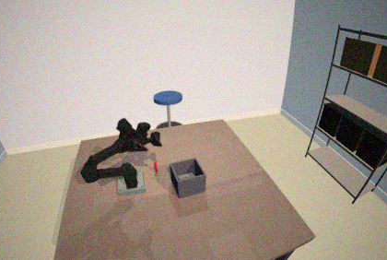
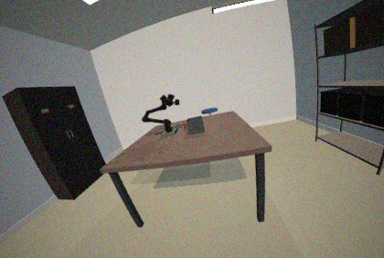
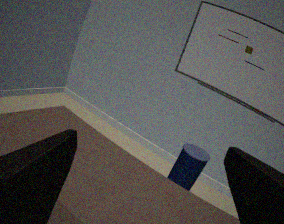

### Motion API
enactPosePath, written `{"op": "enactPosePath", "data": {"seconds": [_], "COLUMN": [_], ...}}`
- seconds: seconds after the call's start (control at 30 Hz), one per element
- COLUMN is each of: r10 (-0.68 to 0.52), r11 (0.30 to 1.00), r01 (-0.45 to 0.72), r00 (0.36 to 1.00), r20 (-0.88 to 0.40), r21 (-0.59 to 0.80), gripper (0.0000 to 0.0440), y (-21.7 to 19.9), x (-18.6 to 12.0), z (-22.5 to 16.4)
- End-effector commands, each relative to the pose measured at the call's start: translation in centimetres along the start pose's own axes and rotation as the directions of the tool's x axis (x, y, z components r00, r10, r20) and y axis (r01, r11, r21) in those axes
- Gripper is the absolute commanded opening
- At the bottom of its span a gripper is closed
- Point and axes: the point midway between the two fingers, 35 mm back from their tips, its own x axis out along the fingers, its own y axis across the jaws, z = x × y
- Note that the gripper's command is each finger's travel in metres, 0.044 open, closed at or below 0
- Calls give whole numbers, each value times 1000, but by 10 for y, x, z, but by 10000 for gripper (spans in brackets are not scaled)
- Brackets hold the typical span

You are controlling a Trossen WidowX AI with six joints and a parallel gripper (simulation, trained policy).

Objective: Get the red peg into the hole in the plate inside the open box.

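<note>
The red peg (image 1: 156, 167) (image 2: 185, 124) stands roughly upright on the table, between the arm's base and the box. The open grey box (image 1: 192, 186) (image 2: 196, 125) is to its right. A lighter patch of the plate (image 1: 186, 176) shows at the bottom of the box; the hole cannot be made out. My gripper (image 1: 151, 143) (image 3: 155, 148) is raised above the table, behind and above the peg in the top view. Its fingers are wide apart with nothing between them. Neither peg nor box shows in the wrist view.
The arm's base plate (image 1: 125, 189) is left of the peg on the wooden table (image 1: 244, 217) (image 2: 215, 148). A blue stool (image 1: 168, 98) (image 2: 209, 111) stands beyond the table's back edge. A shelf rack is off to the right. The wrist view shows a blue cylinder (image 3: 186, 169) beyond the table edge.
</note>
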Motion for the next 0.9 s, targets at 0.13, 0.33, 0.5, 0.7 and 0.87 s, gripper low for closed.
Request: {"op": "enactPosePath", "data": {"seconds": [0.13, 0.33, 0.5, 0.7, 0.87], "r10": [81, 181, 255, 321, 371], "r11": [989, 938, 869, 787, 734], "r01": [-90, -216, -312, -393, -440], "r00": [994, 972, 947, 919, 898], "r20": [78, 147, 194, 229, 237], "r21": [118, 270, 383, 476, 518], "gripper": [440, 440, 440, 440, 440], "y": [14, 28, 29, 24, 20], "x": [3, 6, 7, 7, 7], "z": [23, 55, 85, 112, 126]}}
